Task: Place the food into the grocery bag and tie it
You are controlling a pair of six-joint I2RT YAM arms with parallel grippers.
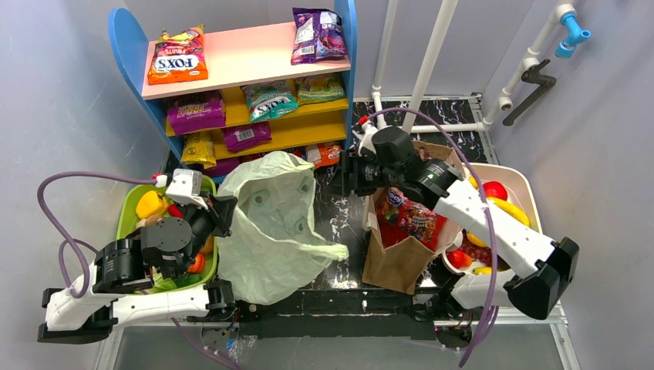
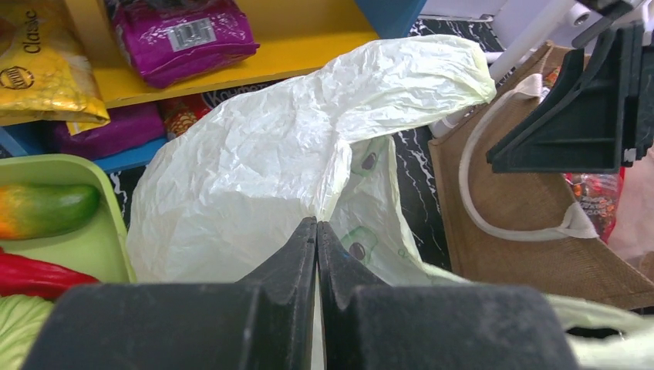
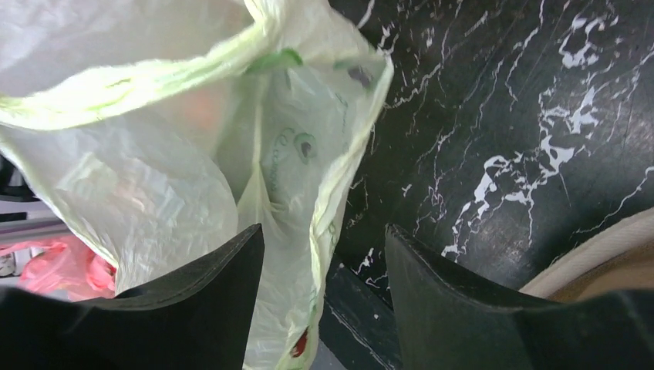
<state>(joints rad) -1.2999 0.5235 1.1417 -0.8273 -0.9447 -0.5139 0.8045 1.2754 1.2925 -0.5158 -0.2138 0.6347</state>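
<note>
left end effector (image 2: 316, 223) pinching grocery bag (image 2: 247, 169) | right end effector (image 3: 324, 235) agape | top view shows both

You had the brown paper bag (image 1: 395, 262) just right of the right gripper (image 1: 343, 176), a red snack packet (image 1: 416, 220) showing in its mouth; the white tub (image 1: 530, 196) stood farther right; beyond both grippers rose the blue-sided shelf (image 1: 127, 46), a Fox's packet (image 1: 177, 58) and a purple packet (image 1: 318, 35) on its pink top; the green tray (image 1: 123, 214) lay left of the left gripper (image 1: 226, 214); black marbled table (image 1: 343, 223) showed between them.
</note>
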